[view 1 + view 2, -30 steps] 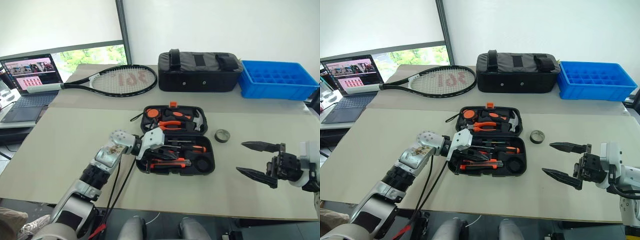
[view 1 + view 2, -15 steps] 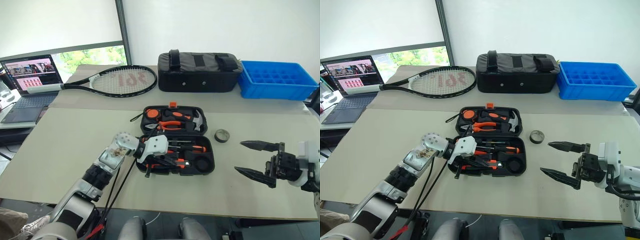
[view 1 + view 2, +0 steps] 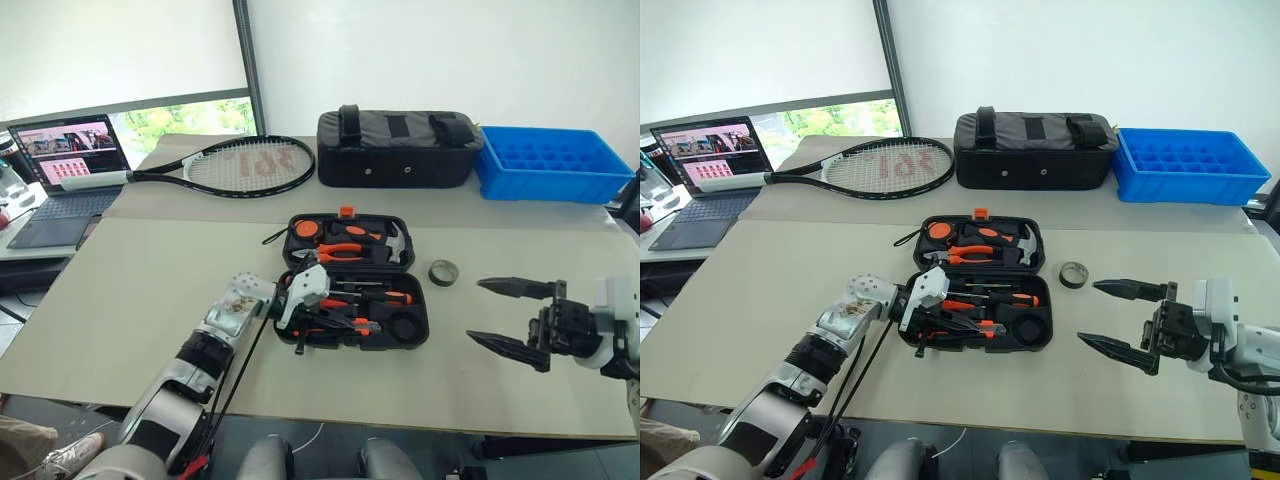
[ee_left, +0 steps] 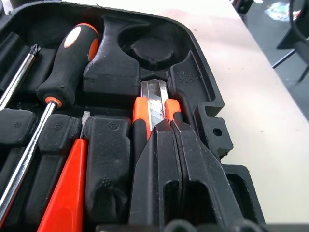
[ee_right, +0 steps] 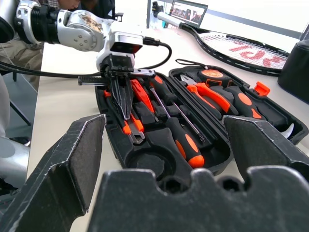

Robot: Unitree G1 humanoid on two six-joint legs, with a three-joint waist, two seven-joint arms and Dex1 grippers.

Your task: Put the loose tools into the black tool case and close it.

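Observation:
The black tool case (image 3: pixel 426 312) lies open at the table's middle, with orange-and-black tools seated in its moulded slots. My left gripper (image 4: pixel 165 126) is shut, and its tips rest on the orange-black utility knife (image 4: pixel 154 96) in the front row of the lower half. Next to the knife lies a screwdriver (image 4: pixel 67 63) in its slot. The right wrist view looks along the case at the left gripper (image 5: pixel 125 113) over the knife (image 5: pixel 131 129). A small dark tape roll (image 3: pixel 444 271) sits on the table just right of the case. My right gripper (image 3: pixel 475 310) hovers open and holds nothing, right of the case and nearer the table's front edge than the roll.
A tennis racket (image 3: pixel 240 165), a black fabric bag (image 3: pixel 400 147) and a blue crate (image 3: pixel 555 160) line the table's far edge. A laptop (image 3: pixel 65 160) stands at the far left. Bare tabletop lies left of the case and in front of it.
My left gripper has sunk lower into the case's front row and rolled a little, staying shut. The right gripper has kept still and open.

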